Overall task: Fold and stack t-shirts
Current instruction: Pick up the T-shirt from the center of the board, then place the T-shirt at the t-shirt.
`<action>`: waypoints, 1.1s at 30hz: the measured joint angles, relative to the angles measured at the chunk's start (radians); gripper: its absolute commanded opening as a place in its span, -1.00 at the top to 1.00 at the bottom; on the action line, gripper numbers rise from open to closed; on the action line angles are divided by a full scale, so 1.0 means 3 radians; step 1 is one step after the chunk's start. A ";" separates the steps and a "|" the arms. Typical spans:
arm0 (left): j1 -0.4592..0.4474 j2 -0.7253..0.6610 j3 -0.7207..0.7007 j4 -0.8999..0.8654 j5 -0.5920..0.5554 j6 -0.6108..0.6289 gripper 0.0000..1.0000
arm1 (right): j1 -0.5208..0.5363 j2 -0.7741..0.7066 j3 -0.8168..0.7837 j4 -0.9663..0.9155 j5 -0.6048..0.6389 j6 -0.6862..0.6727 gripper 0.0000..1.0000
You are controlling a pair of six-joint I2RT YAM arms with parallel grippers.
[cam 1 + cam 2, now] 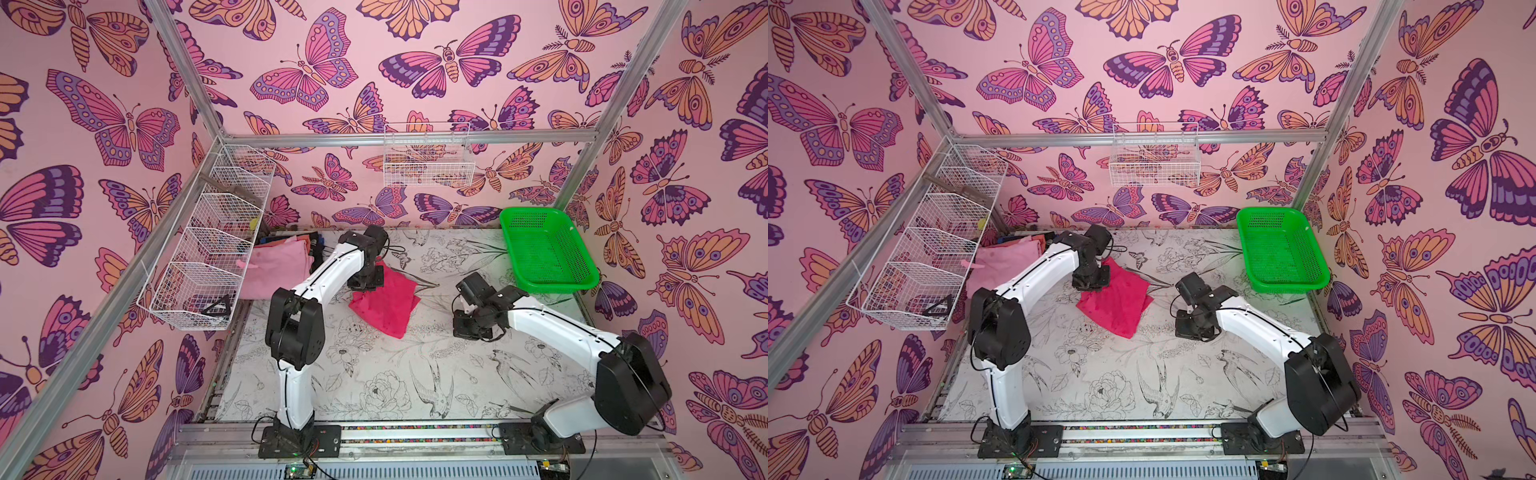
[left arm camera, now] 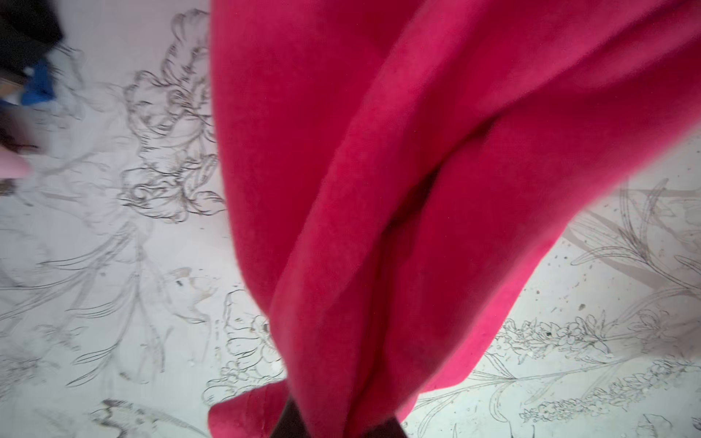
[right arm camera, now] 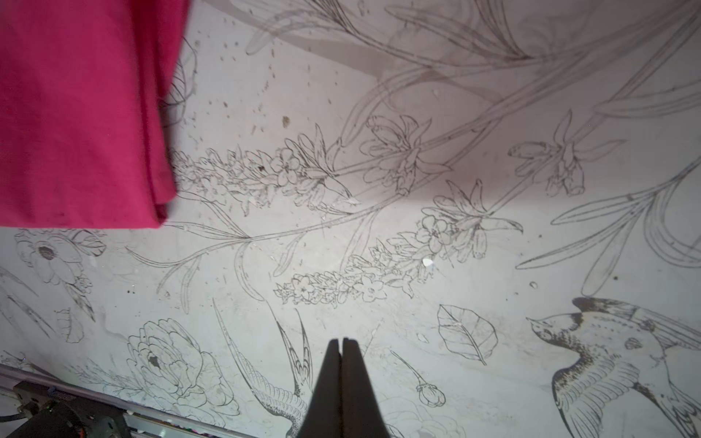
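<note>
We hold the crimson t-shirt (image 1: 386, 305) in our left gripper (image 2: 333, 423), jaws narrowed on a bunched edge at the shirt's eleven o'clock. The rest lies on the table (image 1: 374, 374). Our right gripper (image 3: 342, 343) hangs at its three o'clock, pinched together and empty. The light pink t-shirt (image 1: 276, 266) sits at ten o'clock.
</note>
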 measured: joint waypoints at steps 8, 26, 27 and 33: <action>0.0018 0.0247 0.0604 -0.0500 -0.0696 0.0155 1.00 | 0.0000 -0.0221 -0.0121 0.0058 0.0011 0.0099 1.00; 0.0557 0.0326 0.1362 -0.0806 -0.1272 0.0328 1.00 | 0.0000 -0.0385 -0.0512 0.0348 -0.0014 0.0285 1.00; 0.0557 0.0341 0.1452 -0.0807 -0.1302 0.0333 1.00 | 0.0001 -0.0385 -0.0546 0.0380 -0.0020 0.0295 1.00; 0.0563 0.0538 0.1937 -0.0809 -0.1471 0.0365 1.00 | 0.0001 -0.0385 -0.0660 0.0469 -0.0056 0.0324 1.00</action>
